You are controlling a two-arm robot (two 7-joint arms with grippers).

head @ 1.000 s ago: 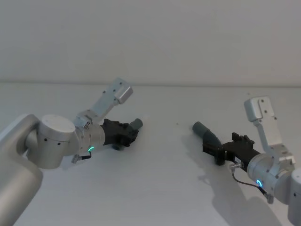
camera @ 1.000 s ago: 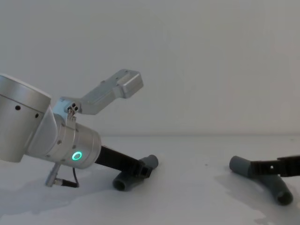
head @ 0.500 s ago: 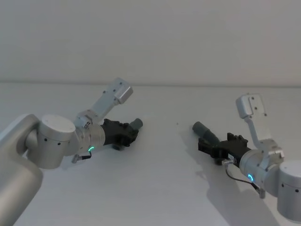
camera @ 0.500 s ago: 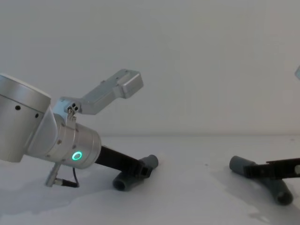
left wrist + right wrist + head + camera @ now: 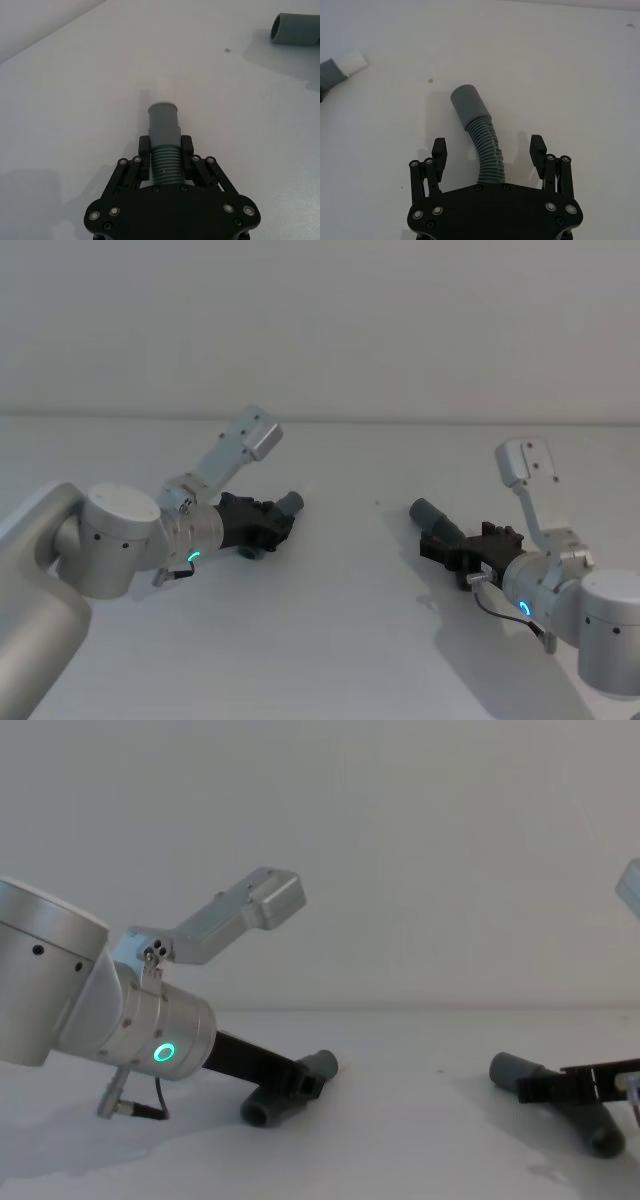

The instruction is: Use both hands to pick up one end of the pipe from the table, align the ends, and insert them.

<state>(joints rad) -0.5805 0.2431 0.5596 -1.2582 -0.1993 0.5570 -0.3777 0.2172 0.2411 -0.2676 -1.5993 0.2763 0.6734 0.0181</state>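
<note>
The pipe is two ribbed dark-grey pieces lying apart on the white table (image 5: 340, 630). My left gripper (image 5: 165, 150) is shut on the left piece (image 5: 164, 120) at its ribbed body, and the smooth cuff sticks out past the fingertips. The same gripper (image 5: 262, 525) and the same piece (image 5: 290, 503) sit at the left of the head view. My right gripper (image 5: 488, 146) is open and straddles the right piece (image 5: 467, 102) without touching it. The right piece (image 5: 435, 518) lies flat, its cuff pointing toward the left piece. A grey cuff (image 5: 351, 62) shows on the left piece's end.
The table between the two pieces is bare white surface (image 5: 410, 1120). A pale wall rises behind the far edge (image 5: 320, 418). Both silver arms, each with a glowing ring (image 5: 163, 1052), lie low over the table at the sides.
The right arm has swung inward and its open gripper has slid forward along the right piece. The left arm and its piece have not moved.
</note>
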